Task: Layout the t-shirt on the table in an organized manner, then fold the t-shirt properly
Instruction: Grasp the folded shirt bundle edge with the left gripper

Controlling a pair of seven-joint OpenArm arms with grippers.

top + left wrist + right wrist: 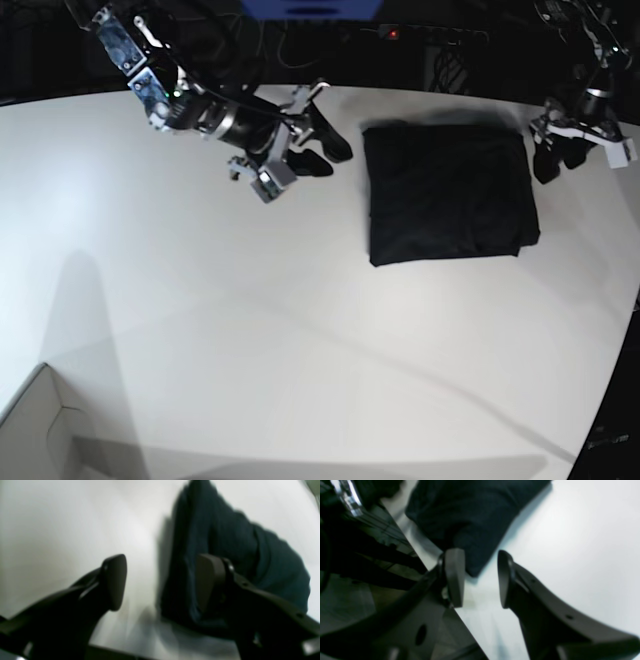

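No text, label, brand or number is legible in any view.

Surroundings beyond the work surface are dark, nearly black, along the far side in the base view. A blue panel (312, 8) sits at top centre, partly cut off. Beside it a dark strip carries a small red indicator light (394, 34). Cables (450, 65) hang nearby. A white box (40, 435) occupies the near left corner. Lighting is diffuse, from overhead, with soft broad shadows.
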